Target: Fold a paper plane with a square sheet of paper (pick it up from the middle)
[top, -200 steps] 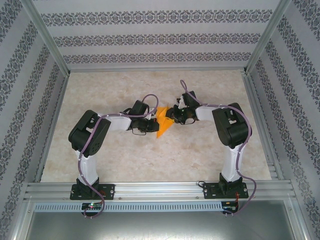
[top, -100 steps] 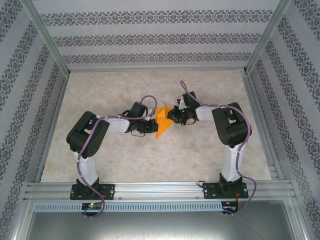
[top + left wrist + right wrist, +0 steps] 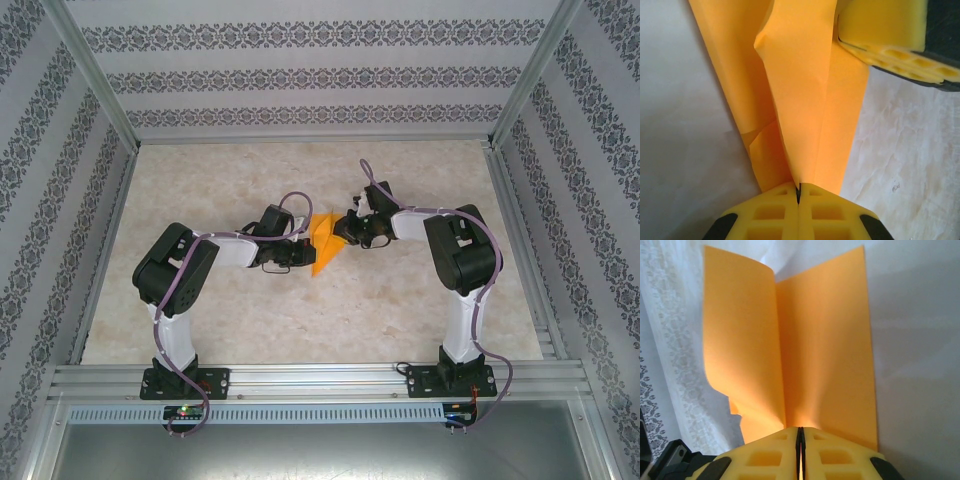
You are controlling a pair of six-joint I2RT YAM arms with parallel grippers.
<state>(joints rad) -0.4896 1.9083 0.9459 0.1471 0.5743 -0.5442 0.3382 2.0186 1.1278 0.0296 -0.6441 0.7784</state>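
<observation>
The orange paper [image 3: 323, 243], partly folded into a pointed shape with a centre crease, rests on the table between both arms. My left gripper [image 3: 303, 246] is shut on its crease from the left; in the left wrist view the folded paper [image 3: 805, 100] rises from the closed yellow pads [image 3: 780, 215], and the right gripper's yellow finger [image 3: 890, 35] shows at the top right. My right gripper [image 3: 343, 232] is shut on the crease from the right; in the right wrist view two paper flaps [image 3: 805, 355] spread apart above its closed pads [image 3: 825, 455].
The marble-patterned tabletop [image 3: 320, 310] spreads around the arms. Patterned walls [image 3: 310, 80] and aluminium frame posts [image 3: 95, 80] enclose it on three sides. A metal rail [image 3: 320, 380] runs along the near edge by the arm bases.
The left arm's elbow has shifted a little left and its gripper has edged left too. The paper has barely moved; the left gripper stays shut on it, and the right gripper has closed further.
</observation>
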